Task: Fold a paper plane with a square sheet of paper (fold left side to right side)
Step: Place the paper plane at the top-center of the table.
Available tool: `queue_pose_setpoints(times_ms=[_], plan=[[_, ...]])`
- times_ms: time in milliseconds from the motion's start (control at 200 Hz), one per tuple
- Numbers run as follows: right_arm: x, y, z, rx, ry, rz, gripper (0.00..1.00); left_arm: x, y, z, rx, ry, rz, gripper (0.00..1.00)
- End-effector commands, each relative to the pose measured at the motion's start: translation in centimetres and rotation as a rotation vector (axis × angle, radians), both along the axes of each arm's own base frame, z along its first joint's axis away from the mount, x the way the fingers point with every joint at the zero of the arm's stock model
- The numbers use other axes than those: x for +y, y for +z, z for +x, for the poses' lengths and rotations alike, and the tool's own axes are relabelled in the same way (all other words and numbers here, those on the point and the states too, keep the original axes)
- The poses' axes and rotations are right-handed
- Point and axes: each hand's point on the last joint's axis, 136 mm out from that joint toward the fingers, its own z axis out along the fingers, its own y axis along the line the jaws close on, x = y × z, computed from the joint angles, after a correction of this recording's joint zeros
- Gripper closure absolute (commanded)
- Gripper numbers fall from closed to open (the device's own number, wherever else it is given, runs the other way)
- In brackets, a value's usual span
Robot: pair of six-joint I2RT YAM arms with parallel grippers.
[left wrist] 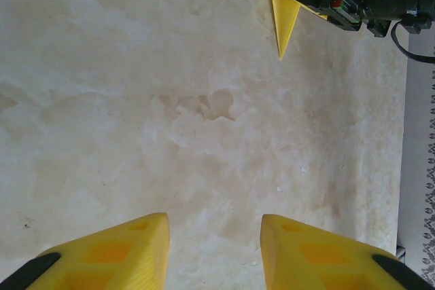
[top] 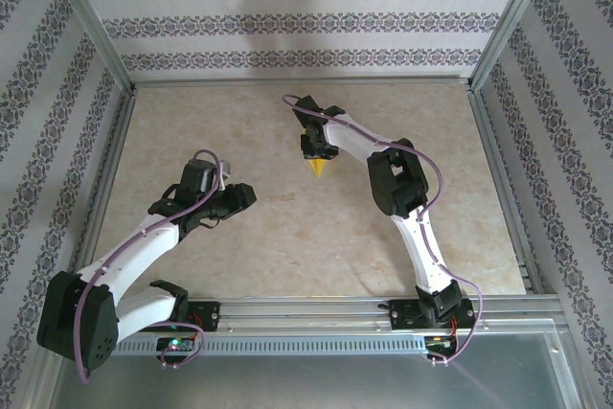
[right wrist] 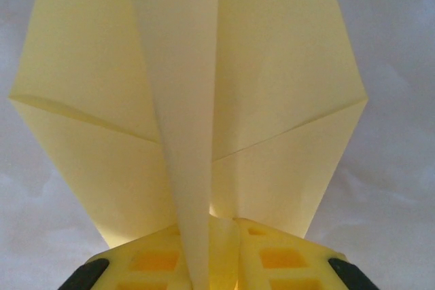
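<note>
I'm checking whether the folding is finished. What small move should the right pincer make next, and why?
Probably ease the right pincer open and back off. The paper plane already looks like a pointed dart with wings spread either side of a centre fold, which that pincer pinches, and it seems to lie on the table. The left pincer is open, well apart.

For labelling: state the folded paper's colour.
The folded paper is plain pale yellow, clearest in the right wrist view.

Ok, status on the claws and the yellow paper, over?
Left claw open, empty, above table. Right claw pinching paper plane by its centre crease, wings spread. Nothing seen in the way.
</note>
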Motion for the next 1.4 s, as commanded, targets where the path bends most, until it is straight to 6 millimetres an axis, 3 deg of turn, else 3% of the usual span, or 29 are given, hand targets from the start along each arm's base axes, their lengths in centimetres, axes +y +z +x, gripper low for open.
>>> queue_pose_setpoints(times_ms=[0,235,605,809,1064,1399], plan=[[-0.6,-2.1,-0.7,0.046,-0.010,-0.027,0.79,0.6,0.1,-0.2,-0.005,0.004,0.014,0.60],[-1.1,-2.6,-1.2,0.059,-0.021,-0.046,0.73,0.9,0.3,-0.2,-0.016,0.011,0.025,0.57],[-1.3,-2.6,-1.5,0.058,-0.032,-0.054,0.59,2.2,1.4,-0.5,-0.071,0.038,0.066,0.37],[-1.4,-2.4,-1.7,0.055,-0.030,-0.066,0.56,2.8,1.6,-0.8,-0.076,0.051,0.077,0.35],[-1.6,-1.5,-1.6,0.039,-0.028,-0.079,0.53,3.3,1.8,-0.9,-0.076,0.064,0.080,0.34],[-0.7,1.2,-1.1,-0.018,-0.008,-0.053,0.56,3.9,2.2,-0.8,-0.087,0.078,0.084,0.32]])
